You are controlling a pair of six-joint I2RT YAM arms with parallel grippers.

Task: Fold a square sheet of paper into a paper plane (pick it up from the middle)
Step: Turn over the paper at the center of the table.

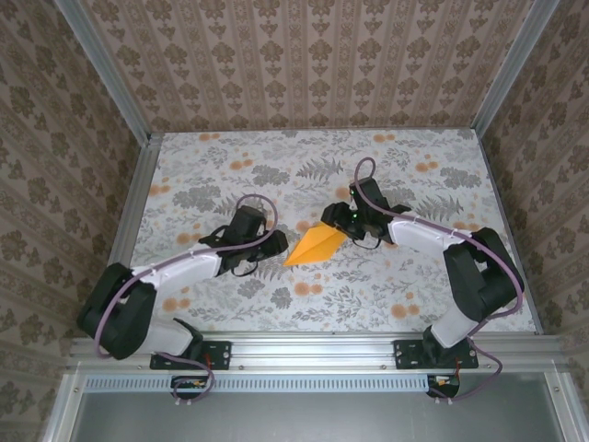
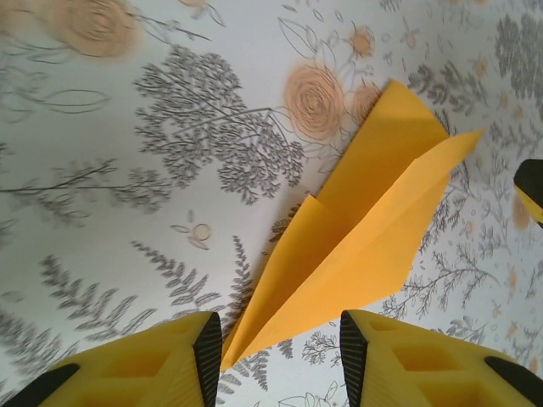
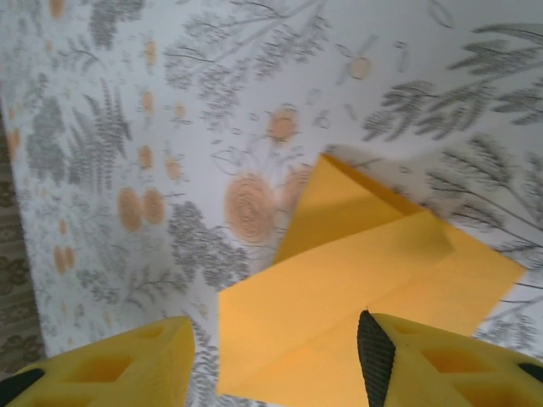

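Note:
The square sheet of paper is folded into an orange-yellow paper plane (image 1: 315, 245) that lies flat on the floral table between the two arms, nose toward the near left. My left gripper (image 1: 276, 241) stands at the nose end. In the left wrist view the plane (image 2: 365, 229) stretches away to the upper right, and its pointed nose lies between the open jaws of the left gripper (image 2: 280, 335), close to the left pad. My right gripper (image 1: 342, 226) is at the wide tail end. In the right wrist view, the right gripper (image 3: 276, 343) is open over the tail of the plane (image 3: 356, 280).
The floral-print table top (image 1: 230, 166) spreads around the plane, bounded by aluminium rails (image 1: 304, 343) at the front and patterned walls on three sides. A yellow fingertip of the right gripper (image 2: 530, 182) shows at the right edge of the left wrist view.

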